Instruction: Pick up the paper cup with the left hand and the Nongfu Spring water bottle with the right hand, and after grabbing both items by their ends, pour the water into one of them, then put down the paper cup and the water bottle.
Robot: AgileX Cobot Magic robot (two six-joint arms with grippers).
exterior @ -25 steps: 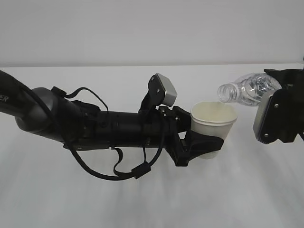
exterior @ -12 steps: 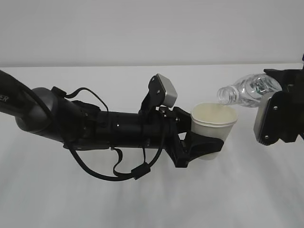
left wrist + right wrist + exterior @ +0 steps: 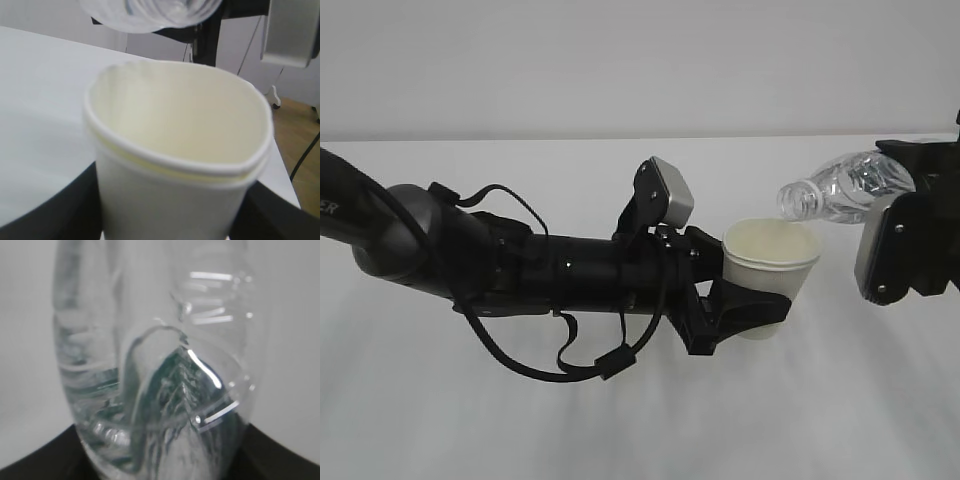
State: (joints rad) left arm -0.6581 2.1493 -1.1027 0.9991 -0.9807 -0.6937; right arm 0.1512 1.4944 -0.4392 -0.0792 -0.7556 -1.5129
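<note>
From the exterior view, the left hand [image 3: 745, 305] is holding the paper cup [image 3: 769, 270] upright above the white counter [image 3: 640, 420], its fingers clasped around the cup's lower body. The right hand [image 3: 905, 245] is tipping the Nongfu Spring water bottle [image 3: 840, 188] nearly level, its open mouth hanging just over the cup's far rim. To pour well, I judge the mouth should be staying inside the rim line while the tilt is deepening slowly.

In the left wrist view, the cup [image 3: 180, 165] is filling the frame, its rim squeezed slightly out of round; the bottle mouth [image 3: 150, 12] is sitting above the back edge. Gripping no harder would be keeping the opening wide.

In the right wrist view, the bottle [image 3: 160, 370] is clamped between the fingers, and the water [image 3: 115, 405] is pooling along one side of it; whether a stream is leaving I cannot tell.
</note>
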